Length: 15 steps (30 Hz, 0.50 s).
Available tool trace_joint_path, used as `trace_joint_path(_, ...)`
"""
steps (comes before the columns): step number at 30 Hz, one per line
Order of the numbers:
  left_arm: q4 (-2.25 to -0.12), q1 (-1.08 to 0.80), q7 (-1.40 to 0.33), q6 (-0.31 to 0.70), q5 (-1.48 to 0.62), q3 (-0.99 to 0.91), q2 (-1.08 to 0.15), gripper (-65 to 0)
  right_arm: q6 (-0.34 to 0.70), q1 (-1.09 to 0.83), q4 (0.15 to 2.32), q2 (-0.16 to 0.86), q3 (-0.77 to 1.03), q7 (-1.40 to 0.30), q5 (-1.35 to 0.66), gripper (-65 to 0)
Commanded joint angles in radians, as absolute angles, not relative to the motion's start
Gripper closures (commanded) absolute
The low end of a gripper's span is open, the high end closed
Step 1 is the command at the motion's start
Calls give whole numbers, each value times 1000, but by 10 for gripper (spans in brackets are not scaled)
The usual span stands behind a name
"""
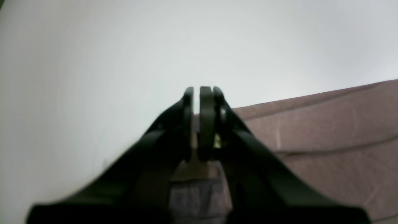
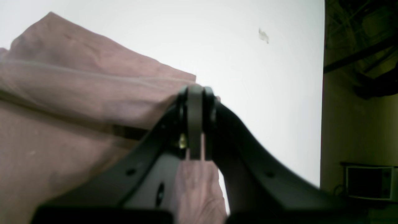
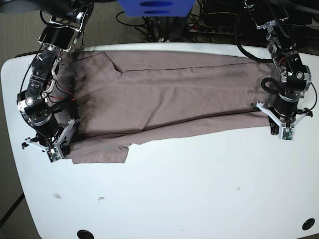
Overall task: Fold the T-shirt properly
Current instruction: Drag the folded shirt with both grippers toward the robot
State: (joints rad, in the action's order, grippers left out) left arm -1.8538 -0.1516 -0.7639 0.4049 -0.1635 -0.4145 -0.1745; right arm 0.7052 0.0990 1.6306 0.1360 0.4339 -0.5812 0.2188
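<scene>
T-shirt [image 3: 164, 97] spread wide on white desk [image 3: 199, 189], filling upper half of base view from left edge to right edge, long axis running left to right across frame. Already doubled once along that length, judging by layered lower border and loose flap at lower left.

Left hand [image 3: 279, 119] at right side of base view, shut tight on right end of cloth near lower corner. In left wrist view, left hand [image 1: 200, 93] pressed together at middle of frame, with strip of mauve fabric seen under fingers and rest of shirt lying toward lower right.

Right hand [image 3: 65, 137] at lower left of base view, also shut on cloth, at lower left corner of shirt. In right wrist view, right hand [image 2: 196, 90] closed at middle of frame, fabric hanging below between fingers, shirt [image 2: 77, 93] spreading away to left.

Key relation for coming move: each of 2 hands holding 1 end of same long lower border, so shirt lies between them and toward top of base view. Likely next: carrying both ends together, or lifting border upward in frame for another fold; cannot tell which. Neither arm nearer to middle of shirt; both at its far ends.
</scene>
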Motion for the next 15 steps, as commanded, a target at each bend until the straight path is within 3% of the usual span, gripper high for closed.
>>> trace_joint_path(1, -1864, -148, -744, 403, -178, -424, -186, -16, 698, 119, 1644, 149, 434, -558, 214, 0)
trace_joint_path(15, -1877, -157, -753, 402, -165, -416, -190, -16, 698, 102, 1651, 154, 440, -558, 212, 0)
